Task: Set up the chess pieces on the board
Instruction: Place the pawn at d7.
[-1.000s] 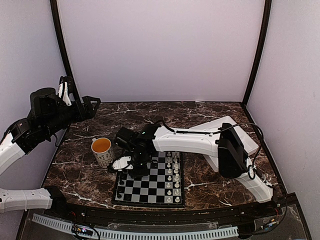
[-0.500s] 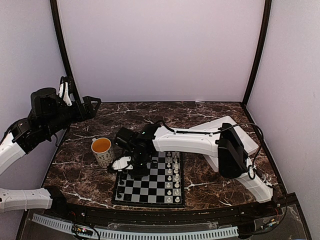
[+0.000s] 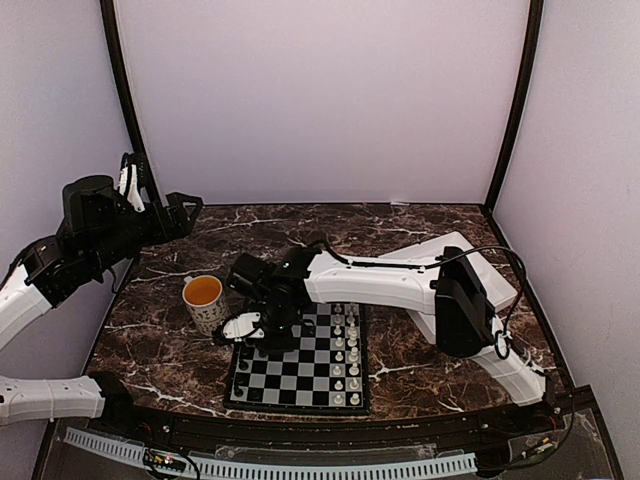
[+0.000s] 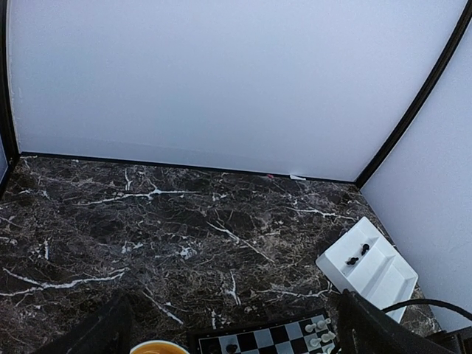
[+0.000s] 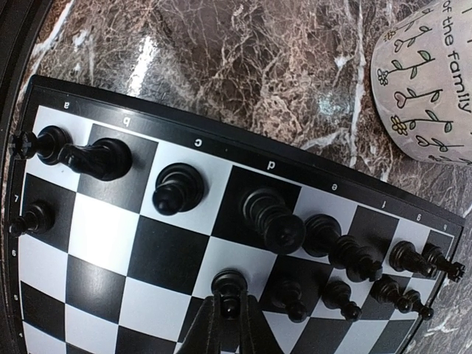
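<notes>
The board [image 5: 96, 228] fills the right wrist view, with several black chess pieces [image 5: 273, 217] standing along its lettered edge. My right gripper [image 5: 229, 308] is shut on the head of a black pawn [image 5: 229, 282], which stands on a white square in the second row. From above, that gripper [image 3: 268, 338] hovers over the board's [image 3: 300, 378] far-left corner. My left gripper [image 3: 185, 210] is raised at the table's back left. It is open and empty, with its fingers [image 4: 110, 328] at the lower corners of the left wrist view.
An orange-lined floral mug [image 3: 205, 300] stands just left of the board, close to my right gripper. White pieces [image 3: 350, 350] fill the board's right columns. A white tray [image 4: 369, 269] at the right holds two black pieces [image 4: 358, 254].
The right wrist has edged very slightly over the board's far-left corner. The left arm has not moved.
</notes>
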Available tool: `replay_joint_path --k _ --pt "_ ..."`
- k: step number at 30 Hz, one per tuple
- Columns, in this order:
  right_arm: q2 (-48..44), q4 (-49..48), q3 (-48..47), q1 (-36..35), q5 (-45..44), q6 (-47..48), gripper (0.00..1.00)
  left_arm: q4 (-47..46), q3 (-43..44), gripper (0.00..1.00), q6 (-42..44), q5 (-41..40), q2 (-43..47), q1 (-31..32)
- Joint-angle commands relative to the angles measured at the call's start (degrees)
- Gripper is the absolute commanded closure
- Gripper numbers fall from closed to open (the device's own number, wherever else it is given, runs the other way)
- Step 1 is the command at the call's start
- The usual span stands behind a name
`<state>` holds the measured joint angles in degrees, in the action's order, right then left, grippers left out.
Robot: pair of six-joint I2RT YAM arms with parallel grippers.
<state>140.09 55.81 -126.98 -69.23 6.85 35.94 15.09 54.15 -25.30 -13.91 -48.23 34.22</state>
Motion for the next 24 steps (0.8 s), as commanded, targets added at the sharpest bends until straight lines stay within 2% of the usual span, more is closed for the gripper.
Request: replay_joint_path --k 1,15,20,24 --pt "1.3 0.0 -1.9 -0.6 1.0 -0.3 0.90 -0.5 -0.7 0.01 -0.1 0.7 -0.3 -0.4" --pt "-0.7 0.4 -1.5 -0.7 1.3 -0.3 0.77 -0.8 -0.7 0.01 0.3 0.7 -0.7 -0.4" --pt "-9.3 1.8 3.5 0.0 1.0 3.4 0.70 -4.1 -0.9 0.01 3.5 1.4 -2.7 -0.4" --pt "-16.9 4.5 7.5 4.4 5.1 6.7 0.68 -8.0 2.6 0.01 6.9 4.1 -9.5 -0.4"
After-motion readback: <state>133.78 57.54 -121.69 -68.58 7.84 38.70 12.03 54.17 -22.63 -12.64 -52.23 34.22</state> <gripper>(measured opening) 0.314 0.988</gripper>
